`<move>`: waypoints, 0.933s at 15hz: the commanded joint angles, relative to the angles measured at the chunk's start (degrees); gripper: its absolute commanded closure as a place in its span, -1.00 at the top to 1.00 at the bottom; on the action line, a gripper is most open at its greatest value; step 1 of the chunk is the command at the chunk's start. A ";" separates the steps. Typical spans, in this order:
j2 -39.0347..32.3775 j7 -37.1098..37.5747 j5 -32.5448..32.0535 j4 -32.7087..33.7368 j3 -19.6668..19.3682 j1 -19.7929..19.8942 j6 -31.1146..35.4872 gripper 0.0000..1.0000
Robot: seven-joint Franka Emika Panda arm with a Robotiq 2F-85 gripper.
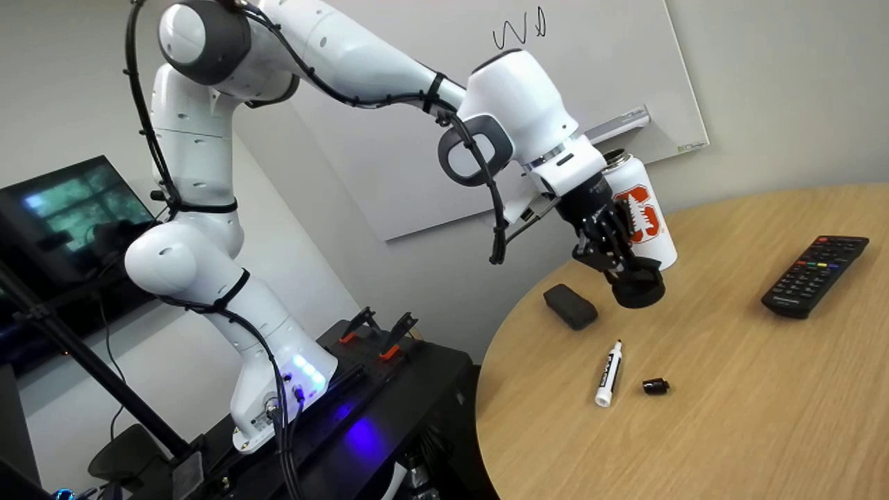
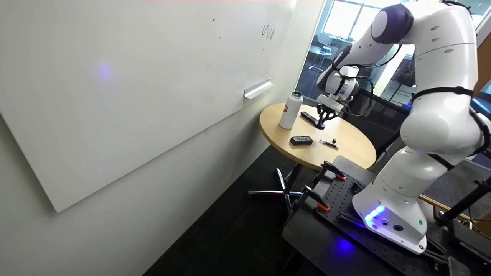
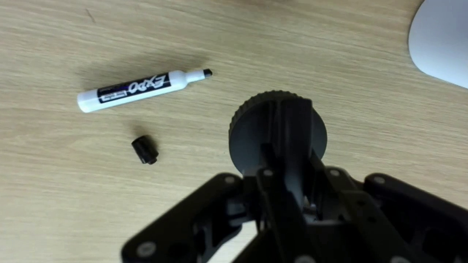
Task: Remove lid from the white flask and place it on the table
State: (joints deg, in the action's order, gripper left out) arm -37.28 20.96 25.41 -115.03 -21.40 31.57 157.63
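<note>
Above the round table (image 1: 750,389), in from every edge, here is my pincer (image 3: 292,109) with the black lid (image 3: 248,135) in its grip; the fingers (image 3: 298,128) are drawn close together, the lid right at their tips; exactly which part of it they pinch is dark against dark, and I cannot tell; I have it up off the tabletop, though how high is hard to judge; in the wrist view its ribbed rim shows past my fingers, its smooth round face toward me. Over near the edge along the wall (image 1: 778,90), the white flask (image 2: 291,111) stands upright, mouth open; in an exterior view there is a gap between it and my pincer, so I am clear of it; near the edge that faces my base (image 2: 389,220) lies the flat black block (image 1: 570,306), on its own; farther in from that edge comes the marker (image 3: 135,90), dark tip showing, and just beside it the small marker cap (image 3: 145,149), on its side; farther still from my base-side edge lies the remote control (image 1: 815,274), well apart from the block, buttons up.
</note>
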 commanded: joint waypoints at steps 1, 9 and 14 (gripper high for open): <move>-5.04 1.92 0.18 6.06 0.35 1.51 -1.48 -0.90; -6.44 -0.21 -1.15 7.34 0.58 2.45 -2.04 0.06; 2.35 -5.95 -1.75 1.02 0.56 2.88 -0.97 0.80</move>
State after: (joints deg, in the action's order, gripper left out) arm -43.21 18.92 24.99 -108.04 -21.41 33.50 157.29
